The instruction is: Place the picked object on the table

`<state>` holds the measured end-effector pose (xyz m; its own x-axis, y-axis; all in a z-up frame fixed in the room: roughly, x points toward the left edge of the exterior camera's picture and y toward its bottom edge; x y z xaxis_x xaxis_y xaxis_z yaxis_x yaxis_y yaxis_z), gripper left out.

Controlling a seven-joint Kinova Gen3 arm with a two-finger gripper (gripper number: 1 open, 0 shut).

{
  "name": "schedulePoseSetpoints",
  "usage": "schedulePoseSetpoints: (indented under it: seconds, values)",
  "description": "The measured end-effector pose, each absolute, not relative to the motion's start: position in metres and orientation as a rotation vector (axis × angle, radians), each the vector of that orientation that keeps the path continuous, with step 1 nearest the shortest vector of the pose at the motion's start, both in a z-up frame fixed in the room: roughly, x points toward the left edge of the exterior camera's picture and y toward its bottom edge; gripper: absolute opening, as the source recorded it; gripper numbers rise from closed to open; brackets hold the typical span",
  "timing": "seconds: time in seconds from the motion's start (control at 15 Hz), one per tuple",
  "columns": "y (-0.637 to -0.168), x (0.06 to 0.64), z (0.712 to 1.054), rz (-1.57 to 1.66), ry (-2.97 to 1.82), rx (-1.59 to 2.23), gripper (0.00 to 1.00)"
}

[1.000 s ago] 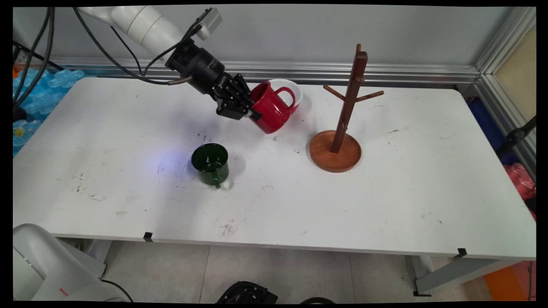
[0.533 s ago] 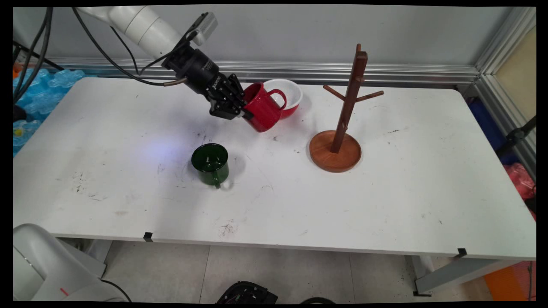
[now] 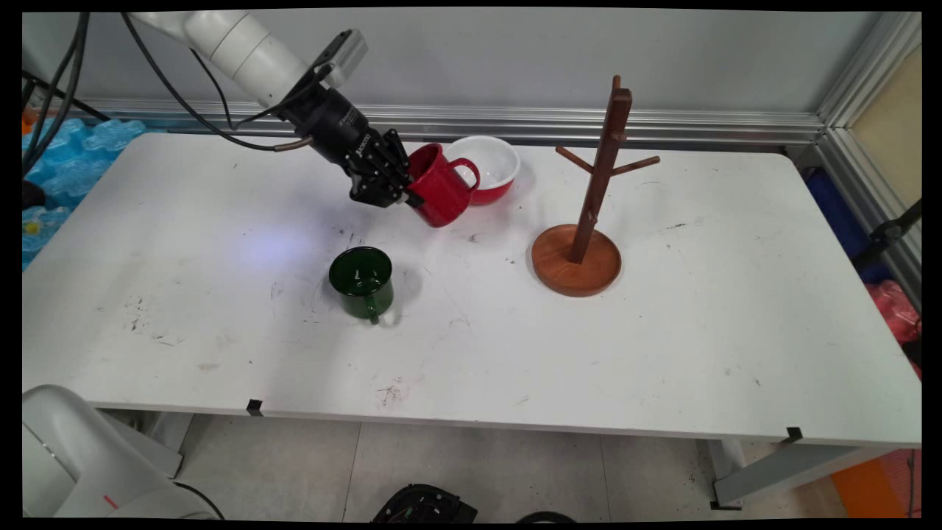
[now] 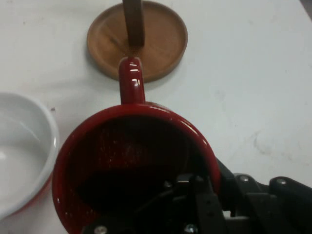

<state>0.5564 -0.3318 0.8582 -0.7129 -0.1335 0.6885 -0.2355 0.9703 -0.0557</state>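
The gripper (image 3: 406,193) is clamped on the rim of a red mug (image 3: 438,193), apparently one finger inside and one outside, carrying it tilted above the table (image 3: 662,331), handle toward the wooden mug tree (image 3: 589,199). A red-and-white bowl (image 3: 491,168) sits just right; a green mug (image 3: 361,280) stands nearer.

Your arm reaches in from the upper left of the frame, angled downward to the right, its gripper (image 3: 409,197) clamped shut around what it carries.
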Motion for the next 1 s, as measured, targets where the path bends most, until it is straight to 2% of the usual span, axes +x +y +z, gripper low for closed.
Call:
schedulePoseSetpoints:
  seconds: [1.0]
  values:
    - [-0.334,0.581,0.842,0.216,-2.488,0.212,0.0]
